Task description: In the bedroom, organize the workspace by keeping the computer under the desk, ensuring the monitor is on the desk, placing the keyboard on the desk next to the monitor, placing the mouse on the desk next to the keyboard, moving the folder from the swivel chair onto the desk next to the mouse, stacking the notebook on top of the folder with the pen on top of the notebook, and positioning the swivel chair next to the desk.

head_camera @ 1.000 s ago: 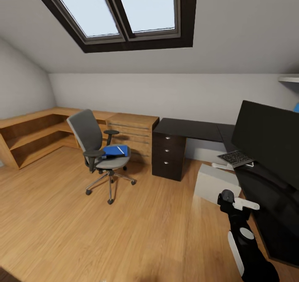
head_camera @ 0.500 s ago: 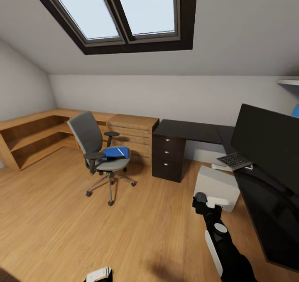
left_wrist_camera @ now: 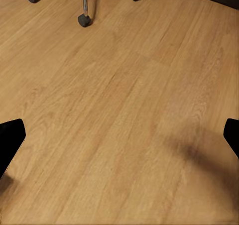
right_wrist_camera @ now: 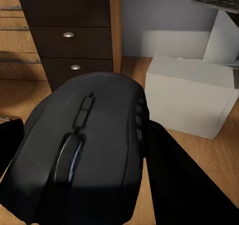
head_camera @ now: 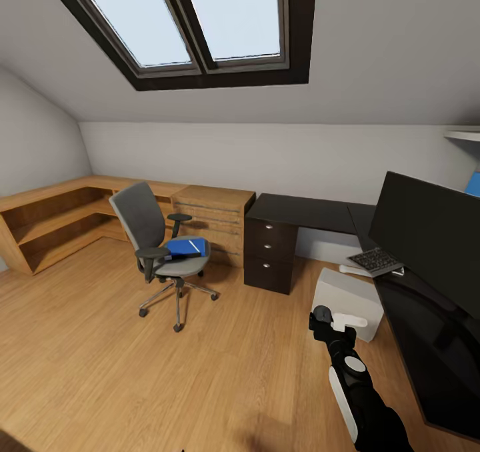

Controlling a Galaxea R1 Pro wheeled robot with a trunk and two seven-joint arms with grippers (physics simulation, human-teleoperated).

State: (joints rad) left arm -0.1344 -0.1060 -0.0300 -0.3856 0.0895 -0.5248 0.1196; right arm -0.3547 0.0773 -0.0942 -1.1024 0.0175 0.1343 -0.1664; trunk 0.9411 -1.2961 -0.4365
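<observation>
Over at the far left, well away from either arm, wooden shelving runs along the wall into the corner, and the swivel chair stands on the wooden floor in front of it, with the blue folder lying on its seat. A thin white thing rests on the folder, possibly the pen, though it is too small from here to be sure. The left gripper points down at bare floor, its two dark fingertips spread wide at the edges of its camera's picture, nothing between them; the chair's castors sit ahead of it. Beyond the chair is a wooden drawer unit, then the dark drawer pedestal of the desk, which bends round the corner toward the right. The right gripper is held at about desk height, ahead of the robot, and it is pinching the black mouse, which looms between its fingers in the wrist camera. Just beyond that gripper the white computer sits on the floor beside the desk edge. Further right than the gripper, the keyboard lies on the desk, close in front of the big dark monitor.
</observation>
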